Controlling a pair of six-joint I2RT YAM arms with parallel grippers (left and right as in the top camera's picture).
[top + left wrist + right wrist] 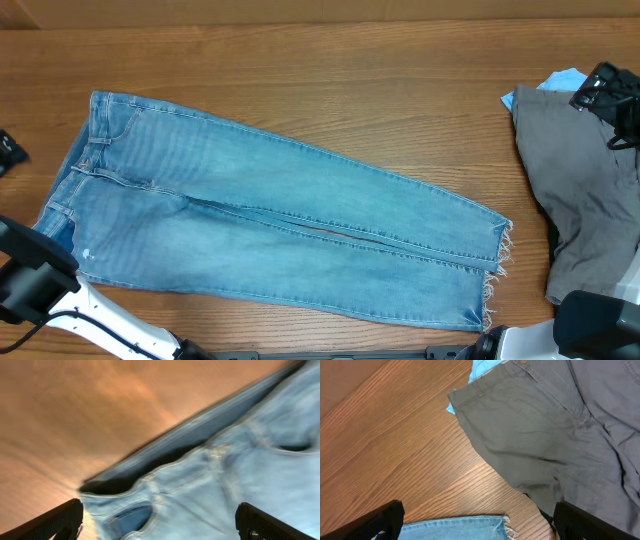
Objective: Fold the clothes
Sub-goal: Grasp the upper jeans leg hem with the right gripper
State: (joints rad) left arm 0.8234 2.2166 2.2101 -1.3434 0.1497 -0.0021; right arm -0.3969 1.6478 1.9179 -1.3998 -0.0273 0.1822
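Observation:
The light-blue jeans (270,215) lie flat and slanted across the table, waistband at the left and frayed hems (495,265) at the right. My left gripper (30,268) is open above the waistband corner. Its wrist view, which is blurred, shows the waistband and a pocket opening (130,517) between its spread fingers (160,522). My right gripper (600,322) is open above the grey trousers. Its wrist view shows one frayed hem (470,527) between its fingers (480,522). The grey trousers (585,195) lie crumpled at the right over the bright-blue garment (560,80).
My right gripper is above the grey trousers at the far right. My left gripper (8,150) is at the table's left edge. Bare wooden tabletop (320,70) lies behind the jeans. In the right wrist view the grey trousers (540,425) lie close beyond the hem.

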